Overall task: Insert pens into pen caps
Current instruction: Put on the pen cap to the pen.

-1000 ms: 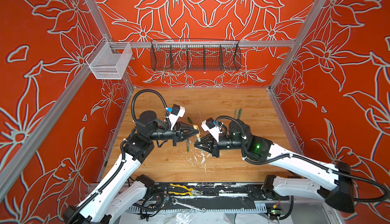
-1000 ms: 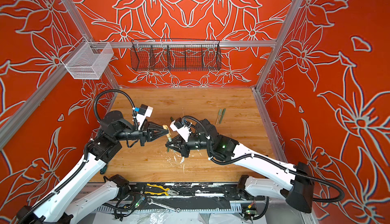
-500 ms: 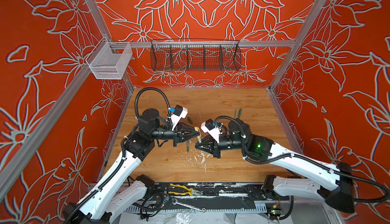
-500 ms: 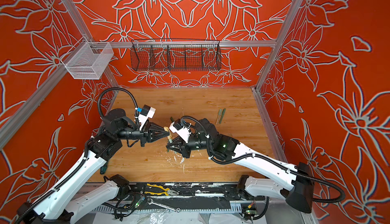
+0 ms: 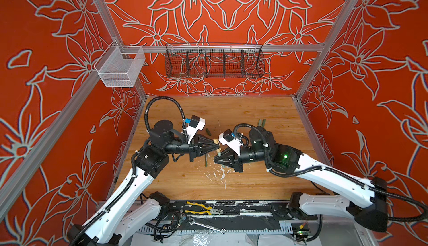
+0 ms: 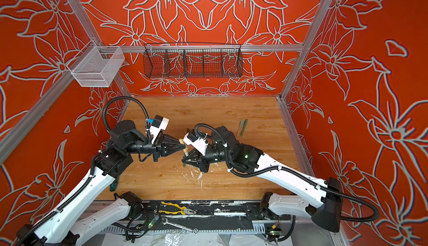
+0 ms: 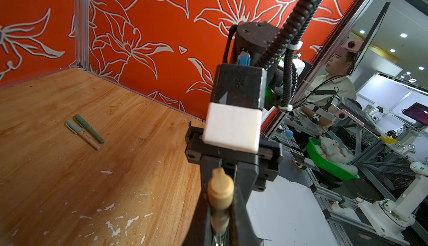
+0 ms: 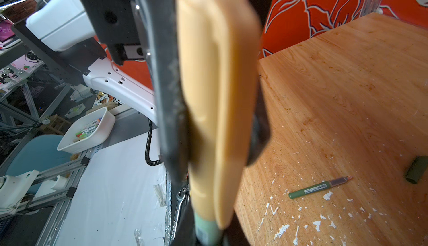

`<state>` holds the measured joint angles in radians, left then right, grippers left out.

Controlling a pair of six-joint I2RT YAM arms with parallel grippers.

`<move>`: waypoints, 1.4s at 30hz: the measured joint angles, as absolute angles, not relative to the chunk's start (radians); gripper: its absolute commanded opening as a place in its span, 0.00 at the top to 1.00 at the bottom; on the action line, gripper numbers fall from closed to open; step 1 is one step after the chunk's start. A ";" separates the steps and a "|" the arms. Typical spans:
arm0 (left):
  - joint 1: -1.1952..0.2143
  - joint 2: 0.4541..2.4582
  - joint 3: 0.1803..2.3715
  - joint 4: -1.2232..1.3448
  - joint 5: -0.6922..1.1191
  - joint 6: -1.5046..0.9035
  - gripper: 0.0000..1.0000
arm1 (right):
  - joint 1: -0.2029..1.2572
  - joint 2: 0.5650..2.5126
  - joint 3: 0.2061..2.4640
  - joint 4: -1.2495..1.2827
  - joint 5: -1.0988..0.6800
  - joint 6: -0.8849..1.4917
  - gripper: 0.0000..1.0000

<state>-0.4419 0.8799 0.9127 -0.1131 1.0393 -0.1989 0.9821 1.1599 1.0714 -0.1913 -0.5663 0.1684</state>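
A tan pen cap (image 7: pixel 220 191) is gripped in the closed left claw (image 5: pixel 215 145) above the wooden counter (image 5: pixel 254 177). Facing it, a pale green pen (image 8: pixel 206 231) is clamped in the closed right claw (image 5: pixel 216 159), its end seemingly inside the cap. A green pen (image 8: pixel 317 188) is seen lying on the counter beneath; its white printed label is too small to be read. A dark green cap (image 8: pixel 416 169) lies not far off. Two capped pens (image 5: pixel 261 123) are laid side by side farther right.
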 measured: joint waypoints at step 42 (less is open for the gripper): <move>-0.518 0.811 0.923 -0.126 0.902 -0.187 1.00 | 0.990 1.114 1.098 -0.229 -0.558 0.118 1.00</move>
